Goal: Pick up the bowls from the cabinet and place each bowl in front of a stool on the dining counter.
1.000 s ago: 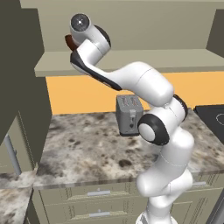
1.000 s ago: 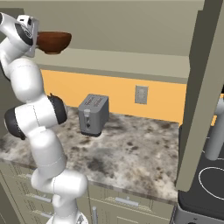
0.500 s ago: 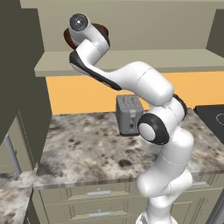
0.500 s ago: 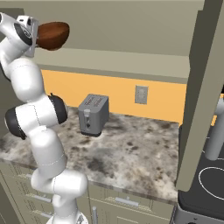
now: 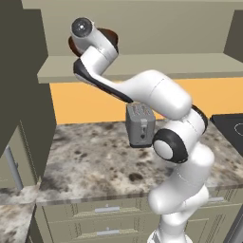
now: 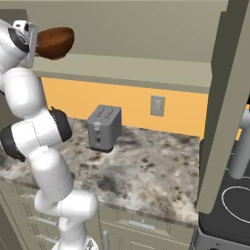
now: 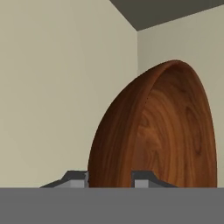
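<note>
Upper left of the frame, the gripper (image 7: 110,178) pinches the wooden bowl's (image 6: 54,43) rim, lifted off the cabinet shelf (image 6: 136,68); next, carrying it to the dining counter.

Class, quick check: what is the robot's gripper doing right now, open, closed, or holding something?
Gripper: fingers closed on the rim of the wooden bowl, holding it tilted above the cabinet shelf.

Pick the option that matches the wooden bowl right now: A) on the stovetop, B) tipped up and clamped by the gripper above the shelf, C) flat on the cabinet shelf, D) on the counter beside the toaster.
B: the wooden bowl is tilted on edge, its rim between the gripper fingertips, off the shelf.
</note>
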